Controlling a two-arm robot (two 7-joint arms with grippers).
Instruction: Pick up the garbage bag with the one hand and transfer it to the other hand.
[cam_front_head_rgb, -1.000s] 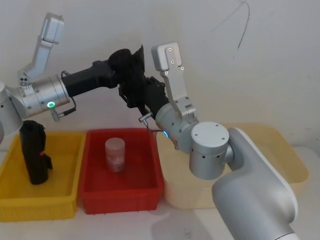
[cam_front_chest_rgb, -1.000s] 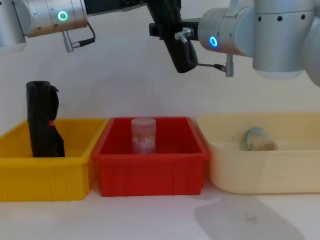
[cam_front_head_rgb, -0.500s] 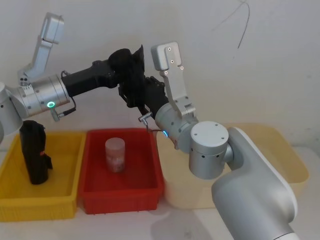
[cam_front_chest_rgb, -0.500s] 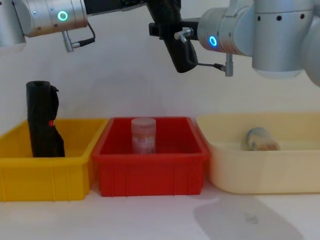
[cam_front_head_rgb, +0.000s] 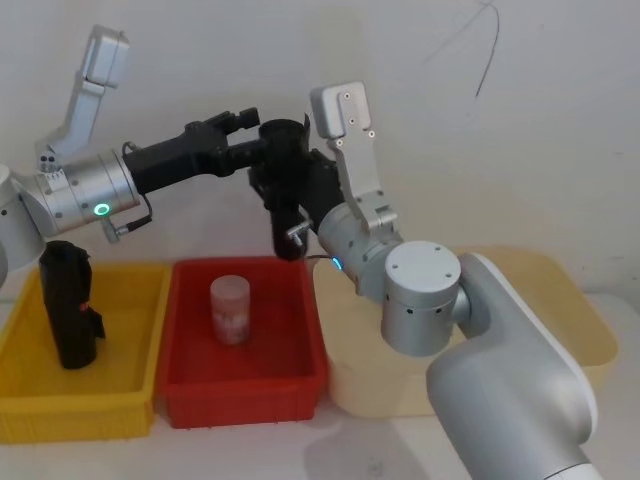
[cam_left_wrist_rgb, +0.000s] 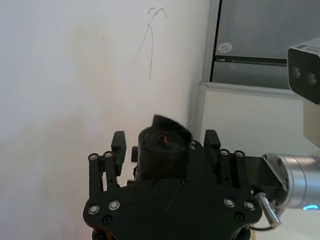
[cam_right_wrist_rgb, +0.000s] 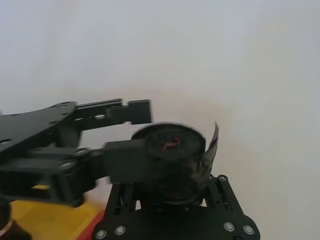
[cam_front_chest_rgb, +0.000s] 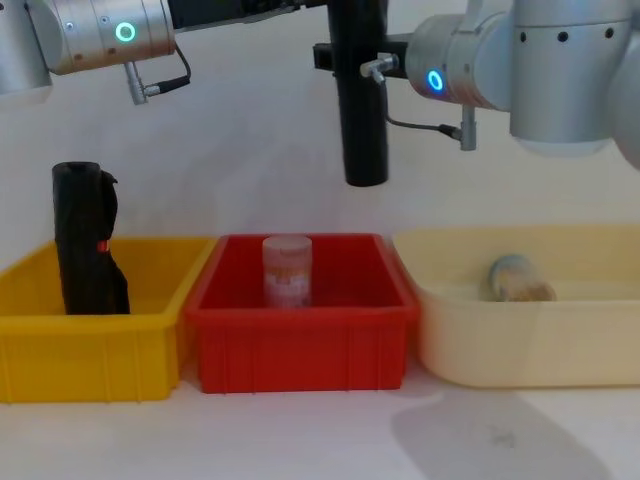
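One garbage bag (cam_front_chest_rgb: 361, 110) hangs upright between the right gripper's (cam_front_head_rgb: 287, 190) clamped fingers. The left gripper's (cam_front_head_rgb: 243, 130) two fingers stand released beside it. Three bins sit below.

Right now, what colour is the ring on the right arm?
Blue, seen best in the chest view: the ring.

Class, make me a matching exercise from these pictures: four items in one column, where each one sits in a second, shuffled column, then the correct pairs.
Items
1. garbage bag
2. black roll with a red mark
3. pink-capped jar
4. pale lying container

Places
A. cream tub
B. yellow bin
C. held in the air above the bins
D. red bin

Pairs: 1-C, 2-B, 3-D, 4-A
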